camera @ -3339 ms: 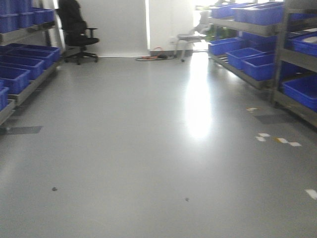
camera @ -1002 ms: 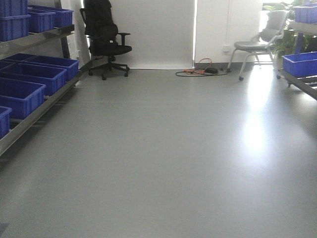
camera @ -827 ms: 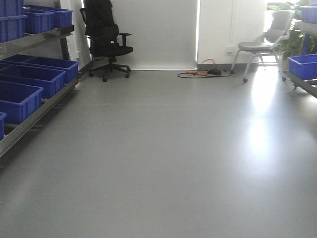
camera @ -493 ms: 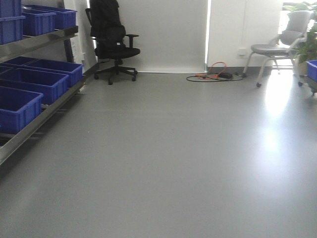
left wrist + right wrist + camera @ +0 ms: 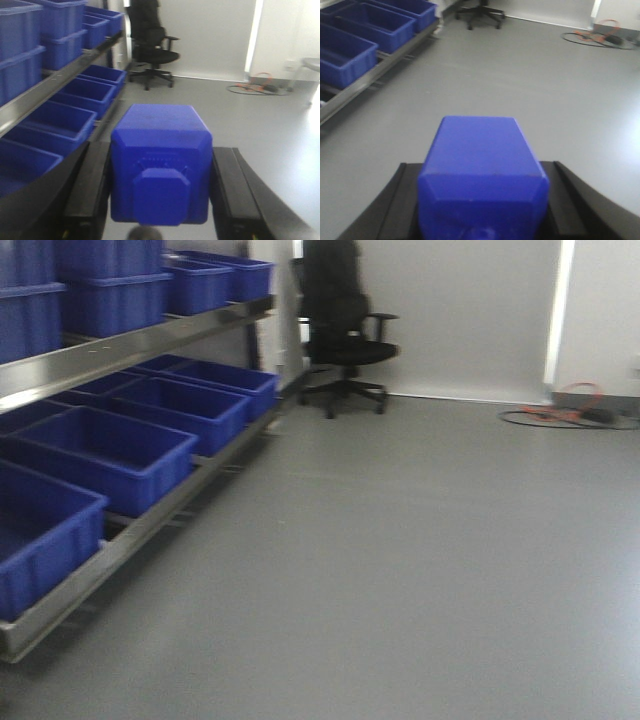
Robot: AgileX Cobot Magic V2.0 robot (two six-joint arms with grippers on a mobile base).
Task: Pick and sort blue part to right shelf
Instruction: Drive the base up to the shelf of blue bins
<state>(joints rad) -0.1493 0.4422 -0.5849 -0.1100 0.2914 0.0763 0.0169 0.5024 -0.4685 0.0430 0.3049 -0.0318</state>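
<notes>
Left gripper (image 5: 159,200) and right gripper (image 5: 482,212) each clamped a blue part (image 5: 160,145). Reaching the right shelf called for smooth turning and firm clamping.

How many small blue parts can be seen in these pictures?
2. One blue part is held in the left gripper, in the left wrist view; the other blue part is in the right gripper. More could be hidden inside the blue bins.

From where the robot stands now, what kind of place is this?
Probably a storeroom or small warehouse for sorting parts: a metal shelf rack carries rows of open blue bins, the grey floor is bare, and an office chair stands by the far wall.
</notes>
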